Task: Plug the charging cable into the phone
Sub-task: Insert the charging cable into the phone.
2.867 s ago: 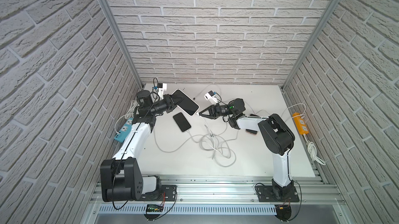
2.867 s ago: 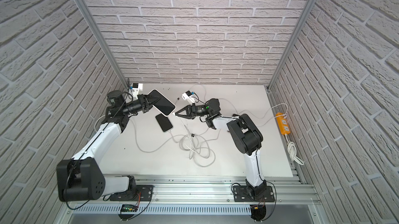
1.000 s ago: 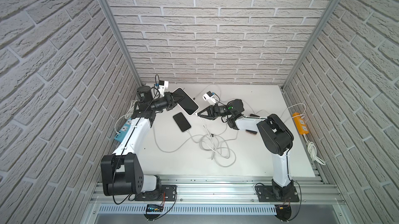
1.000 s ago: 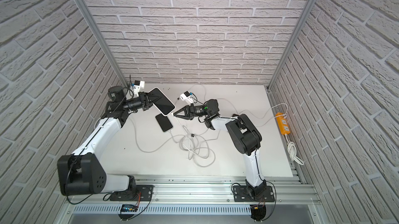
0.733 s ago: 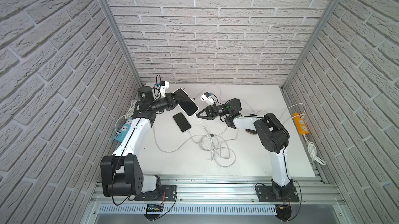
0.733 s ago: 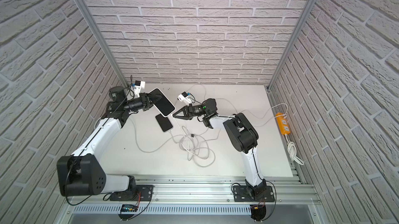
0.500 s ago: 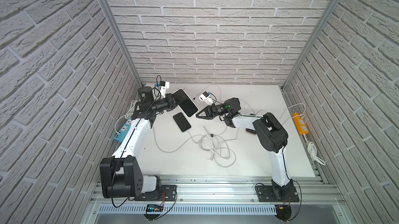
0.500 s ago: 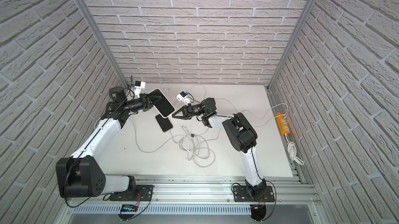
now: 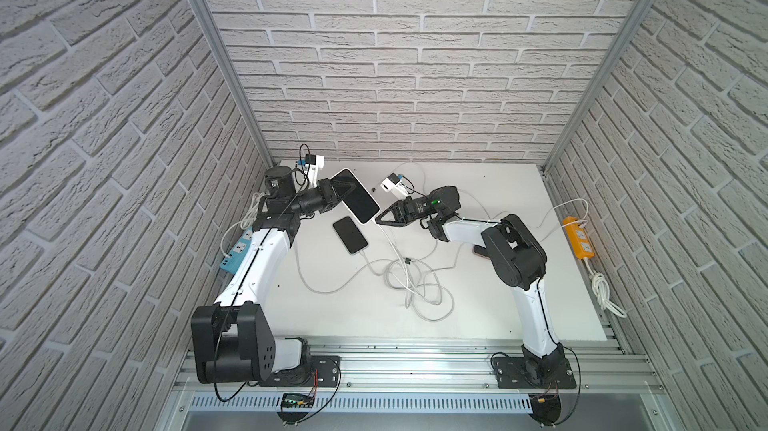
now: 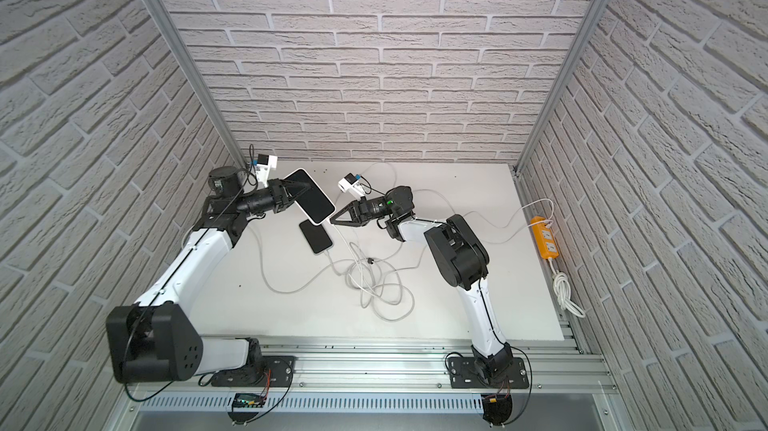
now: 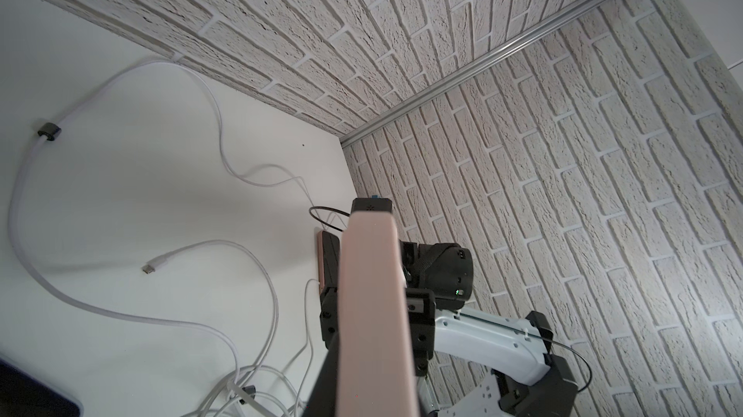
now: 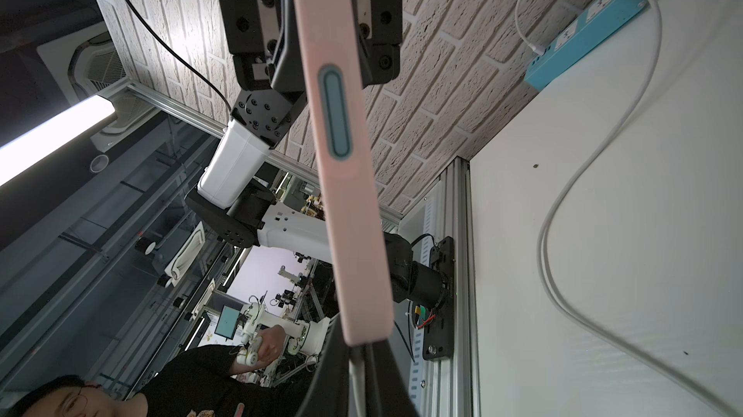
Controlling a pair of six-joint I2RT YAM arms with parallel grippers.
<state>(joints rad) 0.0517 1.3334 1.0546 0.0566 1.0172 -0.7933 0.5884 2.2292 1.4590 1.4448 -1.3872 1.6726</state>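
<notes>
Flat phone on table beside raised phone

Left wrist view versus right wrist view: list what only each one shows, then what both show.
Left wrist only: a loose plug on the table, another phone lying by the right arm, a dark phone's corner.
Right wrist only: the left hand clamped on the pink phone, that phone's side button, the blue power strip, a person outside the cell, the right hand pinching a cable.
Both: the pink phone edge-on, the white table, the brick wall.
</notes>
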